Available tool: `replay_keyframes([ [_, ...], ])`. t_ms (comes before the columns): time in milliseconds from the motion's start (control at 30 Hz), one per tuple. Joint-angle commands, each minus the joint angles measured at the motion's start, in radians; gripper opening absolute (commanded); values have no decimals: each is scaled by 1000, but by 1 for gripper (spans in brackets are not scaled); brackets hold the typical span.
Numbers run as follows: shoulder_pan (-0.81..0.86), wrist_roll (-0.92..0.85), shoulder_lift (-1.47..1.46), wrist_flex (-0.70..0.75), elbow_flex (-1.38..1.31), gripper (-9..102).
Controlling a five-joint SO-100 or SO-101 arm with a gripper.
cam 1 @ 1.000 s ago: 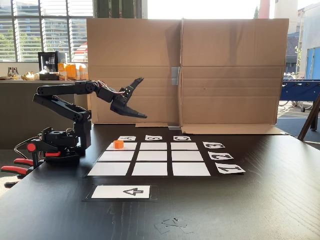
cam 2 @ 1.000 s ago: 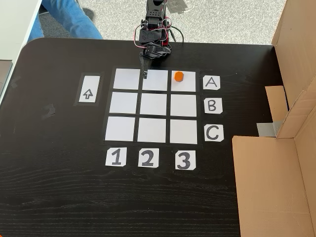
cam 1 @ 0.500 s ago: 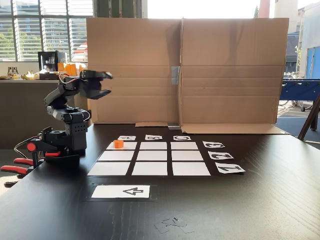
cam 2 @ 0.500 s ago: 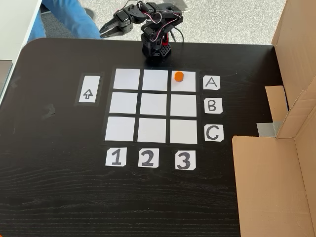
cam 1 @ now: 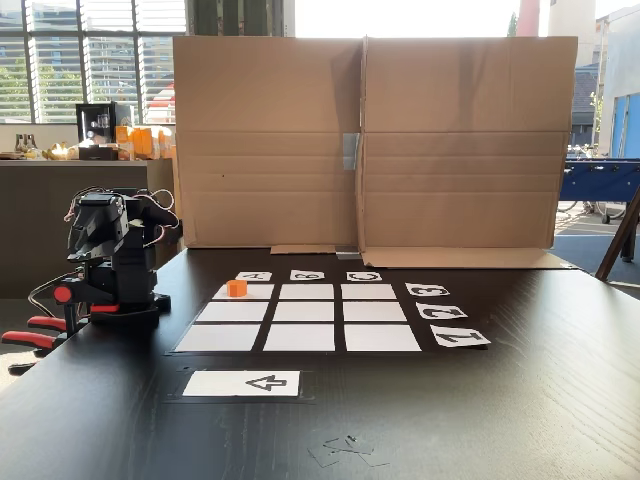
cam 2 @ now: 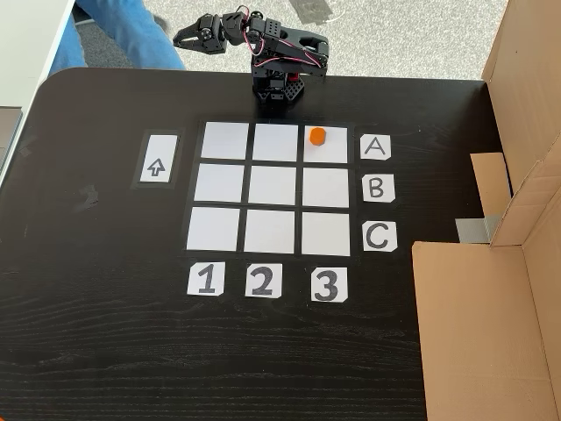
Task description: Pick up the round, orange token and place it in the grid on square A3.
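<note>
The orange token stands on square A3, the grid's cell nearest tag A in the column above tag 3. In the low fixed view the token is on the grid's far-left cell. The black arm is folded over its base at the table's edge, well clear of the grid. My gripper points out past the table edge, away from the token. Its fingers seem to meet at a point, with nothing between them.
A white card with a black arrow lies beside the grid. Letter tags and number tags edge it. A cardboard wall closes one side. Red clamps hold the base. A person's leg in blue jeans is beyond the table.
The arm has drawn back from above the grid, folded onto its base and swung its gripper out past the table edge. The token has stayed on its cell.
</note>
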Motion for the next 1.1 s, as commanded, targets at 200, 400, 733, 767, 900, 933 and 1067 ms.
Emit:
replay_keyframes([
  [200, 130, 2, 8, 75, 71, -1],
  [400, 207, 5, 8, 75, 71, -1],
  [733, 207, 8, 8, 75, 71, -1],
  [767, 206, 6, 8, 75, 71, -1],
  [900, 206, 6, 8, 75, 71, -1],
  [933, 206, 6, 8, 75, 71, -1],
  [1067, 206, 6, 8, 75, 71, -1],
])
